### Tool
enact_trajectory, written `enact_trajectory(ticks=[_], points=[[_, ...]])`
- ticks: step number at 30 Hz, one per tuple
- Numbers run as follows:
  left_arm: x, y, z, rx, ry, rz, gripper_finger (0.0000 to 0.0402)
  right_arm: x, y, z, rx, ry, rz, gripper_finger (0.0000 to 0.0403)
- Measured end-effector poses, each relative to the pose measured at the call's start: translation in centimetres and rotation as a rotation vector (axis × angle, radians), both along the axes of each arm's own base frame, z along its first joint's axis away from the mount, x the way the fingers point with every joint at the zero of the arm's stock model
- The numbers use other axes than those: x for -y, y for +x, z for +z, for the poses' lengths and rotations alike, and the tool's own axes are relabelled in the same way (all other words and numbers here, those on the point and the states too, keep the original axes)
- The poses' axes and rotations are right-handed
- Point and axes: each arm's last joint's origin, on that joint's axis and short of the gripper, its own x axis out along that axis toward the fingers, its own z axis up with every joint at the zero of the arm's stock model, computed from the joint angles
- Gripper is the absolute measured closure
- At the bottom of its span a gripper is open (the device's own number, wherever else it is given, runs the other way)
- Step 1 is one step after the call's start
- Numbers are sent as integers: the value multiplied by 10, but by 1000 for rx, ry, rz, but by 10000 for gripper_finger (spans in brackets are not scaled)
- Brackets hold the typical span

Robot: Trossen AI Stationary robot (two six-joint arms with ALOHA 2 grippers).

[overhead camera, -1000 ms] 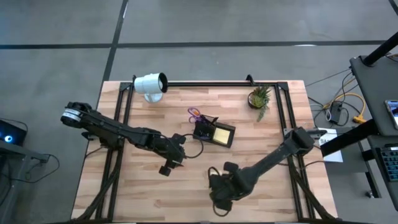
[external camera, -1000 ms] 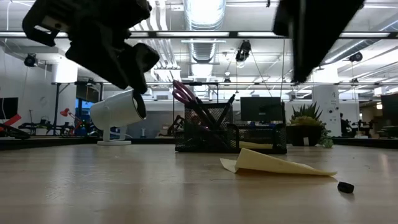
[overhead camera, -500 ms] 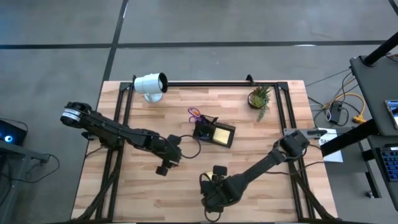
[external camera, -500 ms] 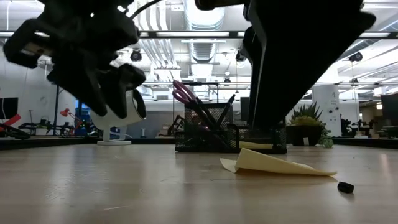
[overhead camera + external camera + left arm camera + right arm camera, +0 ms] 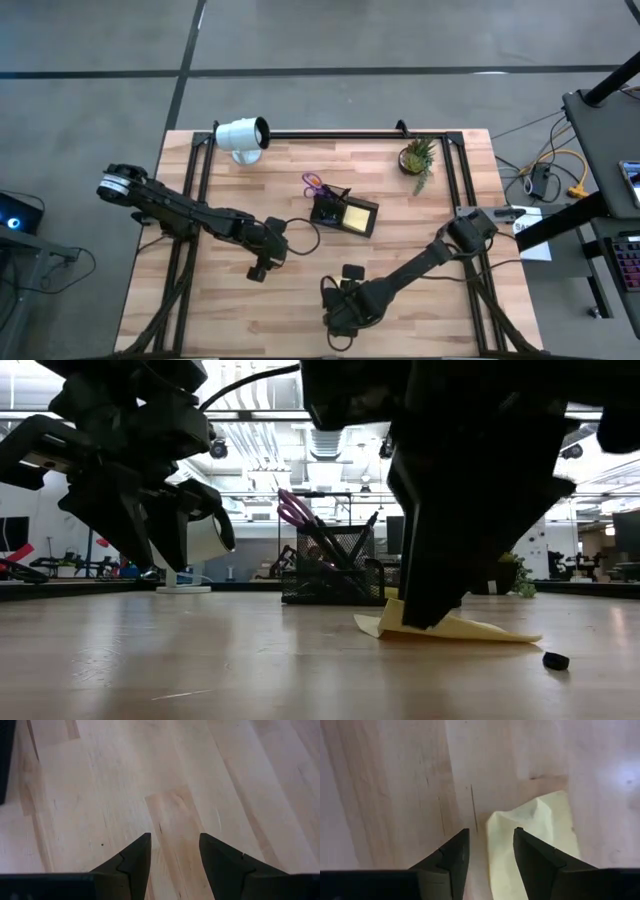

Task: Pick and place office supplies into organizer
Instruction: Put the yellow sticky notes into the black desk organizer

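Left gripper (image 5: pixel 175 836) at centre-left of the high view, low over the table (image 5: pixel 200 310), well short of the organizer. Fingers parted, nothing between them but bare wood. In the low view, looming dark at the left of the frame, just off the tabletop.

White lamp (image 5: pixel 242 135) near the upper left corner of the table, standing on its base, head tipped sideways.

Purple-handled scissors (image 5: pixel 313 183) just above centre in the high view, standing blades-down in the black mesh organizer (image 5: pixel 328 208), handles up. Thin dark pens (image 5: pixel 350 535) leaning in the same mesh cup, seen in the low view. Yellow sticky pad (image 5: pixel 357 216) lying flat in the right-hand part of the organizer.

Right gripper (image 5: pixel 490 831) at bottom centre of the high view, down close to the table, well below the organizer. Fingers spread apart, gripping nothing, tips just over a loose yellow note (image 5: pixel 535 835) lying creased on the wood; touching or not, cannot tell. In the low view, note at centre-right, one edge lifted off the table.

Small dark piece (image 5: pixel 555 660) on the wood at the lower right of the low view, apart from the note; too small to identify.

Potted plant (image 5: pixel 417 157) toward the upper right of the table.
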Motion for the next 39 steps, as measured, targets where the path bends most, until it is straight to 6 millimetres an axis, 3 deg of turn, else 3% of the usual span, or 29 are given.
enact_trajectory(ticks=[8,19,23,26,32,39], points=[[0,-2,-2,-9,2,0,249,6,-3,-14,-6,-7,-5,285],[-2,-8,-12,-41,10,0,249,24,-4,-19,-20,-142,-44,385],[-2,-8,-11,-41,9,0,249,36,-5,-18,-80,-188,-65,394],[-2,-7,-10,-37,8,1,249,43,-4,-8,-95,-282,-81,395],[-2,-8,-10,-34,7,2,249,60,-1,54,4,-412,-142,395],[-2,-7,-9,-23,1,7,249,113,1,61,-78,-444,-294,395]])
